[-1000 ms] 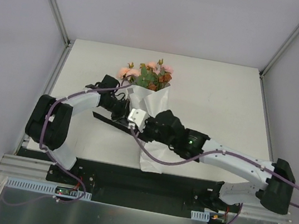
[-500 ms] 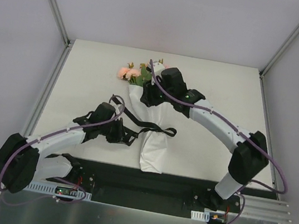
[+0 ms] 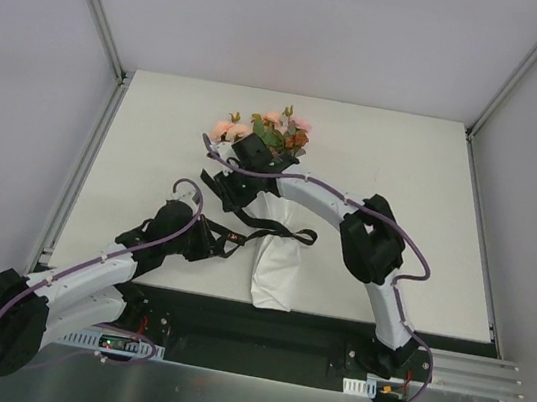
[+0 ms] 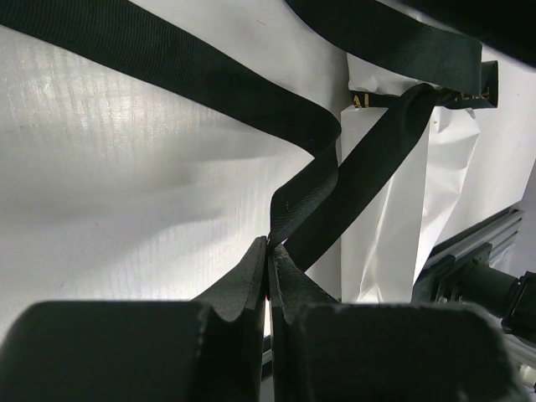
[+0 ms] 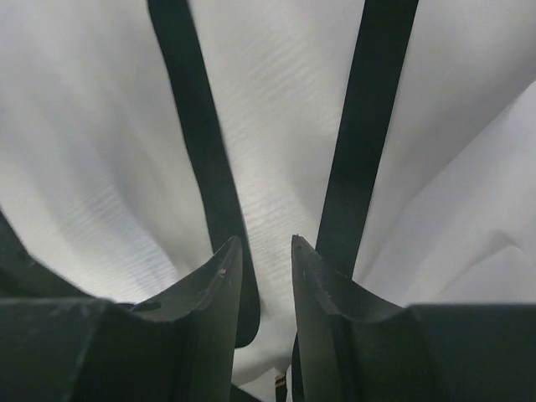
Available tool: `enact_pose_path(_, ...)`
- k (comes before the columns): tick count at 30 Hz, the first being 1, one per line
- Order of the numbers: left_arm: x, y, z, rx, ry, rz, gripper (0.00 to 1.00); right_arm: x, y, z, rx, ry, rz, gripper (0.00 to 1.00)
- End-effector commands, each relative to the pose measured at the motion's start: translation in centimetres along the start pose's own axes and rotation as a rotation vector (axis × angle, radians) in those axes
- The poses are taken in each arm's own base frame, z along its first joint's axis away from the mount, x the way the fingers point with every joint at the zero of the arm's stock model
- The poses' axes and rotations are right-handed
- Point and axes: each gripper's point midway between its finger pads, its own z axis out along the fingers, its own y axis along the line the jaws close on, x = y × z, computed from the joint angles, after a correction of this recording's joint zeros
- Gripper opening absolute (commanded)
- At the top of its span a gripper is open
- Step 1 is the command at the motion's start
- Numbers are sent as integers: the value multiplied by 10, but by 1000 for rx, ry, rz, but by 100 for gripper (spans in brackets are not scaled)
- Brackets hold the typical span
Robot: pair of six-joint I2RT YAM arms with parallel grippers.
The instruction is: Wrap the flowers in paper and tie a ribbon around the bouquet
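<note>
Tightly clamped, left tool (image 4: 268, 249) on ribbon (image 4: 368, 159) (folded)

From above, the white-and-black right arm (image 3: 319, 201) lies across the white paper cone (image 3: 273, 271) of the bouquet (image 3: 271, 133), so the wrap's upper half is covered and that arm's far end is tucked out of sight beneath its wrist. The gold lettering (image 4: 358, 100) on the narrow black satin ribbon (image 4: 368, 159) is folded over and too small to read. Up close at the right wrist, two ribbon strands run off the top edge, their lower ends lost behind the dark fingers (image 5: 209, 293).
</note>
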Motion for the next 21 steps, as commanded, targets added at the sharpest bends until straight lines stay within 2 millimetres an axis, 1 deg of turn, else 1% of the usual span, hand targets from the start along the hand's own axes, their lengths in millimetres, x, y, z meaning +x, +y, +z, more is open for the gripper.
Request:
enact_pose_path(1, -3, -7, 2, 38, -28, -4, 0, 3, -11, 13, 83, 54, -76, 35)
enact_pose_path(2, -2, -8, 2, 40, -24, -6, 0, 3, -16, 17, 115, 61, -90, 37)
enact_pose_path(3, -1, -8, 3, 43, -21, -5, 0, 9, -20, 25, 129, 82, -93, 38)
enact_pose_path(4, 0, -9, 3, 47, -17, -2, 0, 7, -23, 26, 149, 86, -98, 38)
enact_pose_path(5, 1, -10, 3, 51, -11, -3, 0, 8, -31, 27, 192, 94, -103, 39)
enact_pose_path(6, 1, -10, 4, 54, -10, -2, 0, 14, -33, 33, 204, 114, -110, 40)
enact_pose_path(8, 2, -11, 4, 56, -8, 1, 0, 15, -39, 35, 230, 120, -112, 41)
enact_pose_path(9, 2, -12, 4, 59, -11, 4, 0, 21, -41, 40, 232, 139, -114, 41)
enact_pose_path(13, 3, -11, 4, 55, -12, 7, 0, 29, -46, 44, 251, 164, -129, 41)
enact_pose_path(15, 4, -9, 5, 49, -8, 9, 0, 27, -47, 43, 259, 162, -132, 41)
enact_pose_path(17, 4, -9, 6, 47, -4, 9, 0, 22, -43, 39, 246, 148, -136, 41)
enact_pose_path(21, 5, -6, 8, 38, 2, 4, 0, 0, -33, 22, 227, 90, -151, 41)
